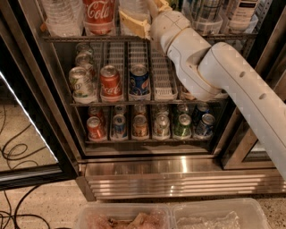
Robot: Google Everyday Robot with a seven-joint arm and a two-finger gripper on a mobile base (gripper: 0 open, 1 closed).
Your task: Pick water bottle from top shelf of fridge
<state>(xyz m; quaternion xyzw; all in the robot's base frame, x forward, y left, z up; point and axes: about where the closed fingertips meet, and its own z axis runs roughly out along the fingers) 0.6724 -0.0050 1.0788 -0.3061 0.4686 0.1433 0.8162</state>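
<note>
The fridge [178,176] stands open in front of me. On its top shelf [67,38] stand a clear ribbed water bottle [60,15] at the left, a red Coca-Cola bottle [98,13] and a second water bottle [134,6]; the frame's top edge cuts off all their tops. More bottles [243,13] stand at the right. My gripper [142,19] with its yellowish pads is at the second water bottle, low on its body at the shelf's front edge. My white arm [210,67] reaches in from the right and hides part of the shelves.
Soda cans stand in some of the mostly empty white lanes on the middle shelf [111,82] and in a row on the lower shelf [139,126]. The open glass door [27,134] stands at the left. Black cables [13,154] lie on the floor. Clear plastic trays [178,217] sit at the bottom edge.
</note>
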